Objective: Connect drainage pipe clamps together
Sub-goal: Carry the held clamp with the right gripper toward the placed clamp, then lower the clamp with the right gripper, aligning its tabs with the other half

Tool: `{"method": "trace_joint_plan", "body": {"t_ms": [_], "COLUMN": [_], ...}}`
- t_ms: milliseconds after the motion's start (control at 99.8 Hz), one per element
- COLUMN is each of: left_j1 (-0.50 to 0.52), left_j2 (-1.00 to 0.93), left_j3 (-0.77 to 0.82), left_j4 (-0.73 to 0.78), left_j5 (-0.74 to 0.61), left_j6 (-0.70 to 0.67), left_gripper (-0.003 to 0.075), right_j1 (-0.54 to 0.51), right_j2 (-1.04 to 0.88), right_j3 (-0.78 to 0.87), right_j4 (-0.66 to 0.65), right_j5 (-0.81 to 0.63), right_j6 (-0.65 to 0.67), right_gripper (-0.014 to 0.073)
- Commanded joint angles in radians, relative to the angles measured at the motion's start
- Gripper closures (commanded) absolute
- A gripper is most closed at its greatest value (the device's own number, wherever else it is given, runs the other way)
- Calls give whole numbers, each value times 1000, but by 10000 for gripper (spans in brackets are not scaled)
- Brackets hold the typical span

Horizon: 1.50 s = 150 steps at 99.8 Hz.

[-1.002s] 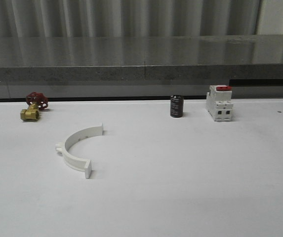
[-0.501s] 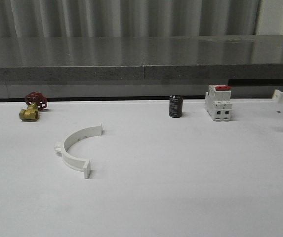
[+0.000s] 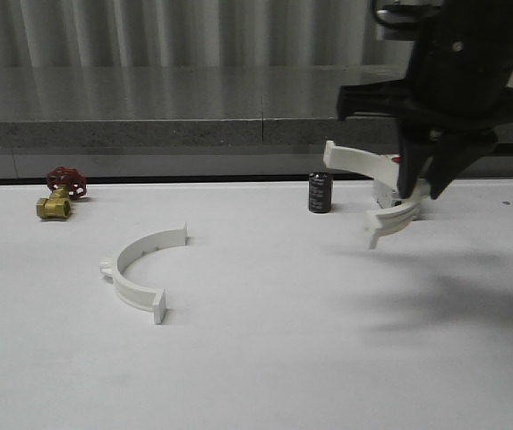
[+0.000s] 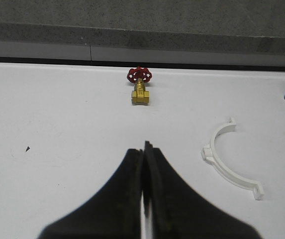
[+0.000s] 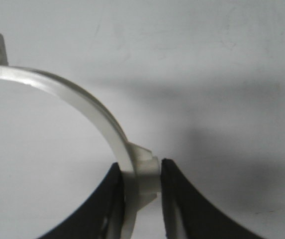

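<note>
Aloft, held clamp [image 3: 374, 179] pinched mid-arc in right claw [image 3: 419, 186] — other clamp [image 3: 141, 269] well left

Valve [image 3: 59, 193] behind left clamp half [image 3: 141, 271]; capacitor [image 3: 320, 193] farther right.

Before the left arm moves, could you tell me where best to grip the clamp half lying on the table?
Probably mid-arc on the clamp half, beside its small outer tab, coming straight down from above. It lies flat on the table, so the thin wall stands up and shut fingers, once opened, could straddle it inside and outside.
</note>
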Motion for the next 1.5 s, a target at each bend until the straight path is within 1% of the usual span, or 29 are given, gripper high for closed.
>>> {"method": "trace_joint_plan", "body": {"t_ms": [0, 30, 80, 301, 621, 932, 1202, 1493], "left_j1": [0, 0, 0, 0, 0, 0, 0, 0], "left_j2": [2, 2, 2, 2, 2, 2, 2, 2], "left_j3": [-27, -27, -27, -27, -27, -27, -27, -27], "left_j4": [-10, -10, -10, -10, -10, -10, -10, -10], "left_j5": [-82, -82, -82, -82, -82, -82, -82, -82], "left_j6": [0, 0, 0, 0, 0, 0, 0, 0], "left_gripper": [741, 741, 741, 741, 741, 741, 741, 741], "right_j1": [60, 76, 99, 173, 215, 239, 239, 239], "right_j2": [-19, -10, 12, 135, 296, 366, 382, 382], "right_j3": [-37, -39, -51, -200, -393, -462, -465, -465], "right_j4": [-93, -102, -104, -108, -107, -98, -70, -63], "right_j5": [-47, -53, -54, -6, 74, 77, 57, 32], "right_j6": [144, 181, 203, 204, 208, 241, 242, 280], "right_gripper": [531, 531, 531, 531, 531, 531, 531, 532]}}
